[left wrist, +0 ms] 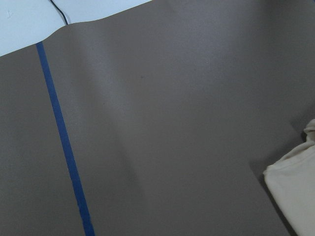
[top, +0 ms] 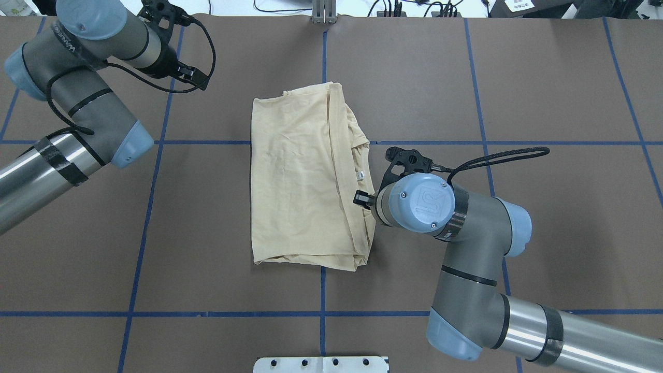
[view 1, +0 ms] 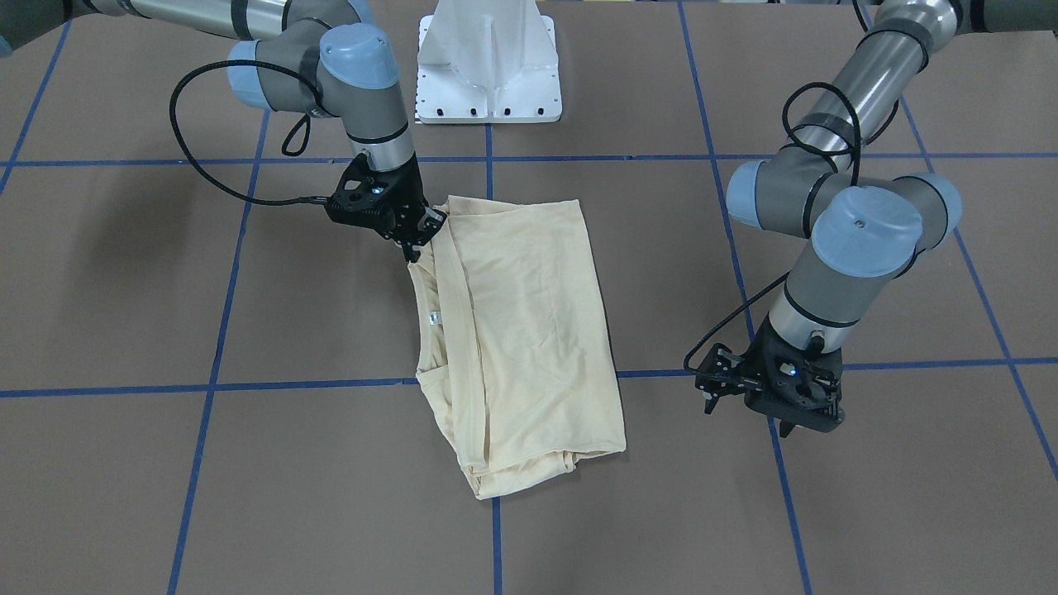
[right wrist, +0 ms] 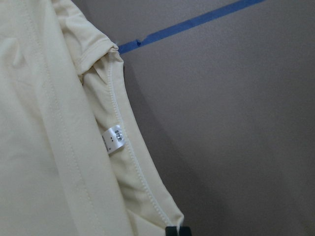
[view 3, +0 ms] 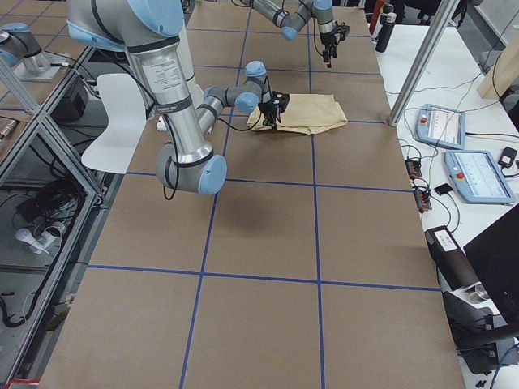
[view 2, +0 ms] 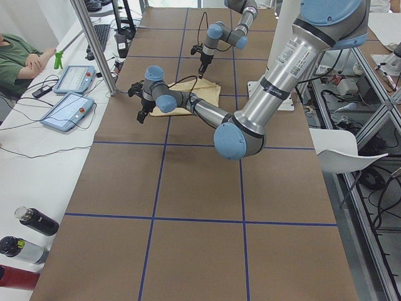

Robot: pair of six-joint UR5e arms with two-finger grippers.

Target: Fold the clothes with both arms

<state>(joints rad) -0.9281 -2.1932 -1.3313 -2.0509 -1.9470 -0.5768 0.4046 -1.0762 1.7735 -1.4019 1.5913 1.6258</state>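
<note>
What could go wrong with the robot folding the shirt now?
Only the right gripper seems to pinch the T-shirt, at its neck-side edge. Pulling from there alone could drag the folded layers crooked. The left gripper hangs open off to the side, so the other end is unheld and may flop open.

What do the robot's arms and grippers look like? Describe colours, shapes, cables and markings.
Both the left arm and right arm are round silver tubes with grey joints, light blue caps and black bands. A black cable loops along each wrist. One cap on the right arm bears a UR logo. The left gripper and right gripper are black.
</note>
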